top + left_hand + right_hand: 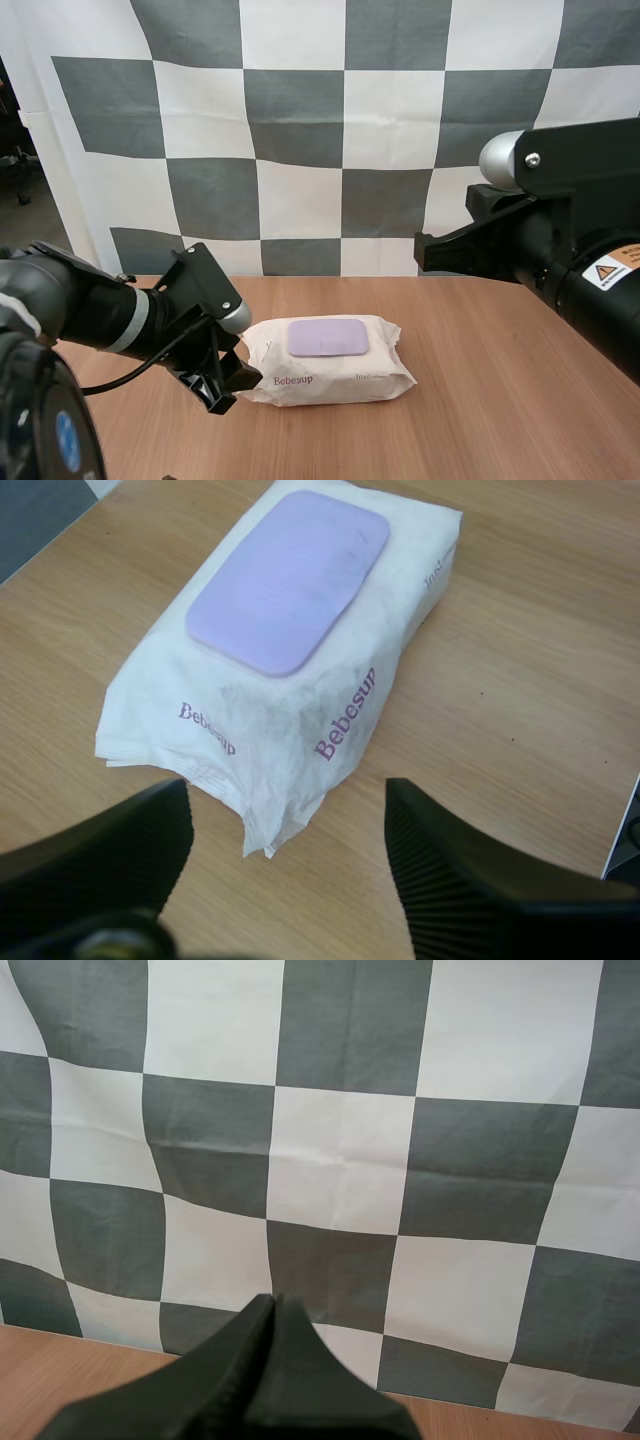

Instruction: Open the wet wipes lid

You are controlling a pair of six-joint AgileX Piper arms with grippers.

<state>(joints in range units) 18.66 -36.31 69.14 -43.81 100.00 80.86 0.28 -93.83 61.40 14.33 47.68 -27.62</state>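
Wet wipes pack (330, 362) on table (500, 400) — lid (328, 337) on top, left gripper (232, 388) at its left end, right gripper (425, 252) well apart

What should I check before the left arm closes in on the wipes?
1. Left gripper open: ok, wide apart.
2. Left gripper lined up: ok, it sits at the left end of the pack, with the pack's crimped corner still below its fingertips and not yet pinched.
3. Pack flat on the table: ok.
4. Lid free to reach: ok, shut, nothing on it.
5. Lid's lifting edge found: cannot tell, no tab is visible.
6. Right gripper ready for the lid: not ok, shut, raised and pointing away from the pack.
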